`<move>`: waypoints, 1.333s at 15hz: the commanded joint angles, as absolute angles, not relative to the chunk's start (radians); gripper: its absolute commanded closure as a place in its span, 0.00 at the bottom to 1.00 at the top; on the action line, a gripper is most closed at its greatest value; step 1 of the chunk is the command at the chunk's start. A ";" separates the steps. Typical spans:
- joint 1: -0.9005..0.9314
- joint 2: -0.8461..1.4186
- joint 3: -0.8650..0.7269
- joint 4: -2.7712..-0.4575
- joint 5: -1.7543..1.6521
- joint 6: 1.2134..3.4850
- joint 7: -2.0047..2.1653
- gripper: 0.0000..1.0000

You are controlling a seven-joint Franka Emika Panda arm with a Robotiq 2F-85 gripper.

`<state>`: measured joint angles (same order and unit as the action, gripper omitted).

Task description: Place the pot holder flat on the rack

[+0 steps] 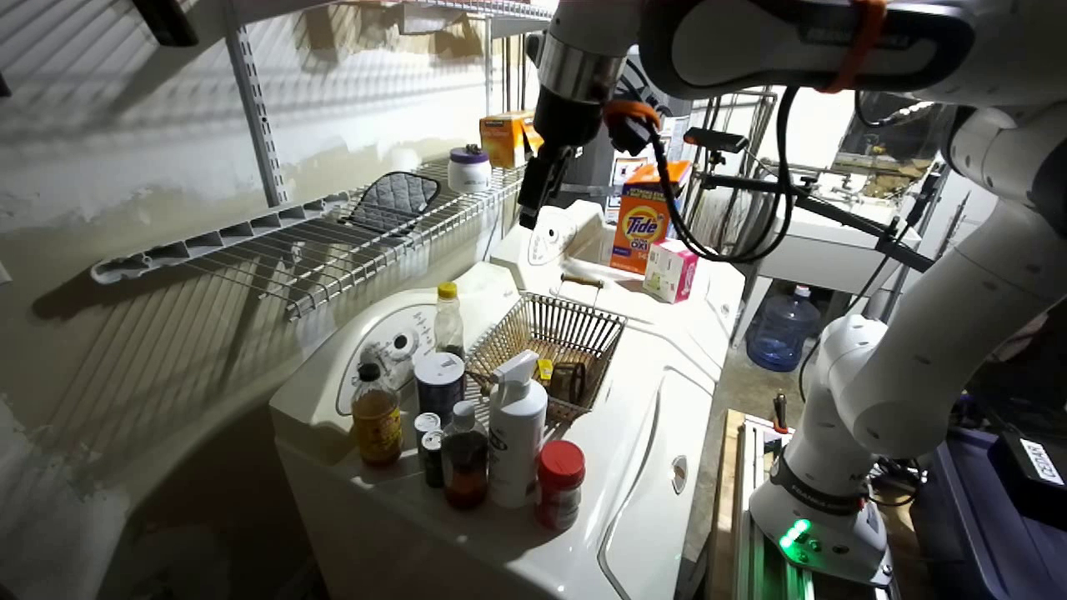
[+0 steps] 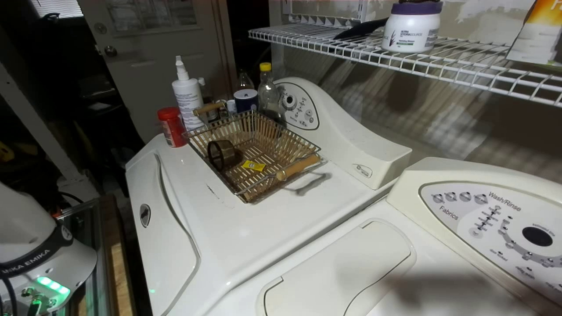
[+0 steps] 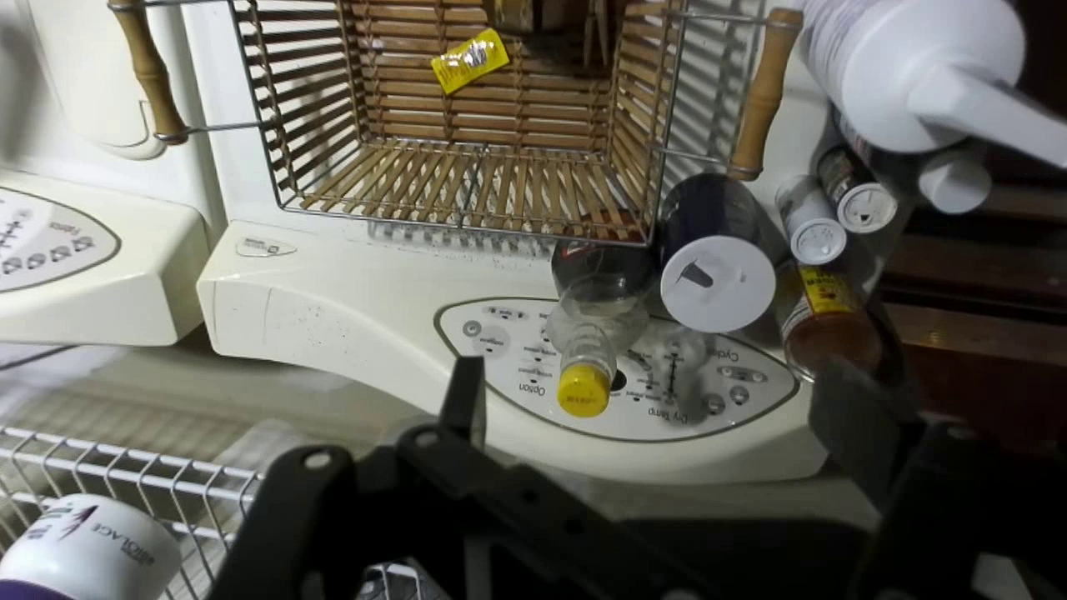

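Up on the long wire rack (image 1: 333, 286) sits the pot holder (image 1: 392, 202), dark grey and quilted, near the white jar (image 1: 469, 171) with the purple lid. So the big part of the job, getting the pad onto the wires, looks done! But flat? That's the word in question. In an exterior view that catches it almost edge-on, the pad shows as a sloping dark wedge, its end by the jar riding higher than the far one; to my eye that's tilted, not level. Whether the raised end touches the jar or only stands behind it, I can't tell.

And the gripper (image 3: 654, 396)? Fingers (image 3: 464, 396) spread wide, nothing held between them! The yellow-capped bottle (image 3: 583, 390) lines up with that gap in the wrist view, but it's standing down on the dryer (image 2: 210, 228), well apart from the fingertips. The gripper hangs in the air, away from the pad too.

So what's left, by my reckoning, is the levelling: a light press on the high edge, or a regrip and a gentler lay-down, should settle it. If that slope is only a trick of the angle, only the withdrawal remains.
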<state>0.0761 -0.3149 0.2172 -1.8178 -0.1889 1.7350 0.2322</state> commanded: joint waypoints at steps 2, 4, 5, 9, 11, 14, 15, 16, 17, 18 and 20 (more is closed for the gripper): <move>0.079 -0.164 0.194 -1.632 -0.190 1.714 0.206 0.00; 0.081 -0.126 0.186 -1.579 -0.198 1.698 0.198 0.00; 0.087 -0.181 0.184 -1.665 -0.192 1.731 0.222 0.00; 0.089 -0.141 0.178 -1.613 -0.191 1.724 0.214 0.00; 0.089 -0.141 0.178 -1.611 -0.191 1.722 0.214 0.00; 0.089 -0.141 0.178 -1.611 -0.191 1.722 0.214 0.00; 0.089 -0.141 0.178 -1.610 -0.191 1.722 0.214 0.00; 0.089 -0.141 0.178 -1.610 -0.191 1.722 0.214 0.00; 0.088 -0.143 0.165 -1.603 -0.147 1.748 0.195 0.00; 0.084 -0.141 0.154 -1.590 -0.106 1.743 0.199 0.00; 0.075 -0.139 0.128 -1.564 -0.038 1.727 0.187 0.00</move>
